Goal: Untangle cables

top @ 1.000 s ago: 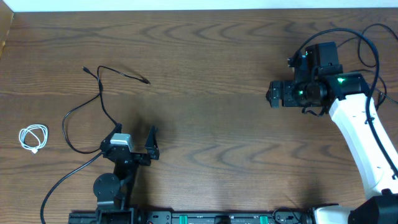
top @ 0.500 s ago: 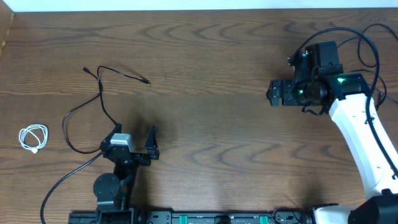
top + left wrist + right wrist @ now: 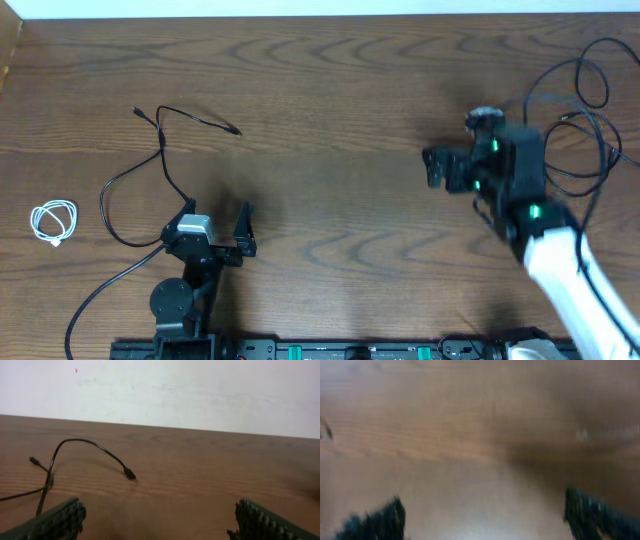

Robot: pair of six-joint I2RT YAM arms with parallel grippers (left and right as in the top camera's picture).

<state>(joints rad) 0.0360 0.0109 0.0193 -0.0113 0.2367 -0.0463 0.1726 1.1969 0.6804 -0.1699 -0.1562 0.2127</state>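
Observation:
Two thin black cables lie crossed at the table's left, with plug ends at the far side. In the left wrist view they lie ahead and to the left, meeting at a crossing. The small white coil lies apart at the far left. My left gripper is open and empty just right of the black cables, its fingers wide apart. My right gripper is over bare wood at the right, blurred, open and empty.
A loose black cable lies looped on the table at the right edge. The left arm's wire trails to the front left. A white wall stands beyond the table's far edge.
The right arm has turned, its gripper shifting slightly left, and more of the looped black cable shows behind it. The left arm and the cables have not moved.

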